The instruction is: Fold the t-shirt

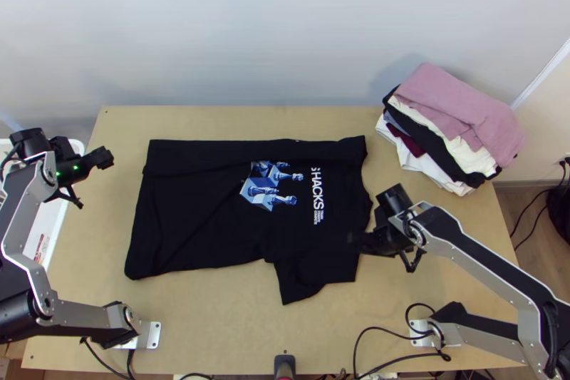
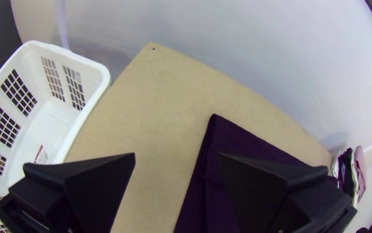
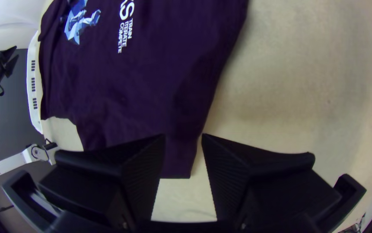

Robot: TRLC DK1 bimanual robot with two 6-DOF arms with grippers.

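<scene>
T-shirt [image 1: 192, 209] lies flat on the table [image 1: 214, 309], print [image 1: 271, 191] up, to the right of my left gripper [image 1: 105, 159] and under and to the left of my right gripper [image 1: 354, 240]. One sleeve [image 1: 303, 284] sticks out toward my bases, just to the near-left of my right gripper; the long edge away from the bases runs roughly straight, with a few wrinkles along that side.

Left gripper: fingers spread wide, nothing between them, up beside the shirt and apart from it. White basket [image 2: 71, 54] sits to its left, past the table's edge.

Right gripper: fingers parted, a narrower gap than on my left, nothing gripped. It's at the collar-and-sleeve end; can't tell if it touches the cloth. Pile of folded clothes [image 1: 463, 116], pink on top, is beyond it and to its right, at the table's far corner.
</scene>
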